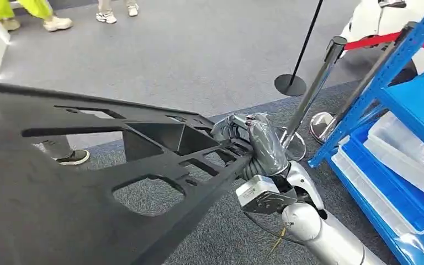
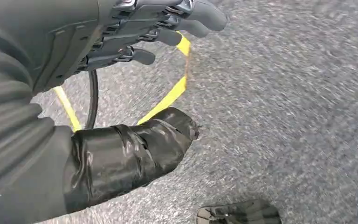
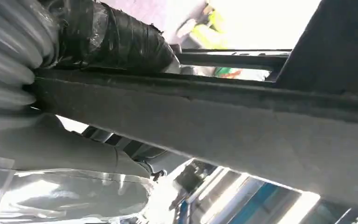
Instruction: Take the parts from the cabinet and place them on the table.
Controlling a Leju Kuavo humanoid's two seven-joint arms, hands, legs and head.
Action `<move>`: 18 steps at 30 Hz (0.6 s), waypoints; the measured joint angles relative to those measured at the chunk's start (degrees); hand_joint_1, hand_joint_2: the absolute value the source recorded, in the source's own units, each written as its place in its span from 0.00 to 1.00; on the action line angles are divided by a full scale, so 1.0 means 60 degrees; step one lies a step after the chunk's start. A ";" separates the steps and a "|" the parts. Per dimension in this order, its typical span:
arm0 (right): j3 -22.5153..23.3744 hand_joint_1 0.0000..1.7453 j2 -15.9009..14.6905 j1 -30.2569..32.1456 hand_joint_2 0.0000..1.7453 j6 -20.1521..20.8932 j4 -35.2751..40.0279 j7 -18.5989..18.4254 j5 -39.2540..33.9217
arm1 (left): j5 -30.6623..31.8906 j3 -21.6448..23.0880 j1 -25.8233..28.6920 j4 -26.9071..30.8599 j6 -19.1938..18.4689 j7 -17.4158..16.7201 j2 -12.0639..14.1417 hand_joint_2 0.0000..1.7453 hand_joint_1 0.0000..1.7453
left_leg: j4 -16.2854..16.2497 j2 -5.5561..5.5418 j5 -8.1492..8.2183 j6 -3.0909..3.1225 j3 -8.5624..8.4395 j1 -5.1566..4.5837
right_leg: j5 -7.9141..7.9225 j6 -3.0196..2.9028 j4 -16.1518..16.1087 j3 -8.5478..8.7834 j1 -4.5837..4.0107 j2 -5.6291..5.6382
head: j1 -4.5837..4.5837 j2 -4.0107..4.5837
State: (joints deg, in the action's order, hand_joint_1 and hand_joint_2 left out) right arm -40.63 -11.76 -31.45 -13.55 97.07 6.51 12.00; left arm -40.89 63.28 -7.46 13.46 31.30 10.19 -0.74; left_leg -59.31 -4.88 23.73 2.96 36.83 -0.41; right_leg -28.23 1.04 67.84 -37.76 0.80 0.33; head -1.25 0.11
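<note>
My right hand [image 1: 249,144] grips the near edge of the large black panel [image 1: 88,187], fingers wrapped over its rim beside the cut-out openings; the right wrist view confirms the thumb [image 3: 116,39] clamped on top of the edge. My left hand [image 2: 135,32] hangs over the grey carpet [image 2: 284,93], fingers apart and holding nothing, above a loose yellow strip.

The panel is clear of the blue cabinet [image 1: 403,105], which stands to my right with clear plastic bins [image 1: 403,149] on its shelves. It is carried in the air, tilted, reaching far out to my left. No table visible from here.

Judgement: part is out of the cabinet, transfer to the table not yet done.

Risks:
- One-handed grasp at one edge of a long, wide panel. Leverage could twist it in my fingers, so it may sag or slip.
- Chrome barrier post [image 1: 314,88] with its red rope [image 1: 372,40] stands just beyond my right hand; turning could swing hand or panel into it.
- People's feet [image 1: 58,23] at the far side of the floor and a shoe [image 1: 74,157] seen through a panel opening: the far end may sweep towards them.
- The panel blocks much of my downward view.
</note>
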 joint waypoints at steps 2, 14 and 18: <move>0.0000 1.00 0.0000 -0.0012 1.00 0.0015 -0.0011 0.0044 -0.0070 | -0.0007 0.0000 -0.0004 0.0000 -0.0004 0.0007 0.0000 1.00 0.00 | -0.0088 -0.0198 0.0067 -0.0074 0.0056 0.0040 | 0.0186 -0.0039 -0.0941 0.0414 0.0075 0.0687 | -0.0004 0.0000; 0.0000 1.00 0.0255 -0.0345 1.00 0.0488 -0.0565 0.0864 -0.0816 | -0.0222 0.0000 -0.0083 0.0007 0.0099 0.0029 -0.0062 1.00 0.00 | -0.2392 0.0722 0.0782 -0.0627 0.1412 0.0189 | 0.0263 -0.0306 -0.1365 0.0667 -0.0029 -0.0568 | -0.0113 0.0000; 0.0000 1.00 0.0368 -0.0454 1.00 0.0550 -0.0714 0.0944 -0.0852 | -0.0281 0.0000 -0.0134 0.0007 0.0186 0.0033 -0.0076 1.00 0.00 | -0.0043 0.1343 0.0011 -0.0442 0.0118 0.0019 | 0.0148 -0.0145 -0.1373 0.0777 -0.0111 -0.0940 | -0.0135 0.0000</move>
State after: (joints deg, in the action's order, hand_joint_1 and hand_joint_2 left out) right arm -40.63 -9.55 -34.17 -10.25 92.78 12.17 6.88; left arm -42.58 63.28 -8.26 13.51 32.41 10.38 -1.20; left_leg -59.57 3.18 23.80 0.31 37.54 -0.29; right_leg -27.34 0.17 59.61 -33.09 0.13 -5.31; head -2.06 0.11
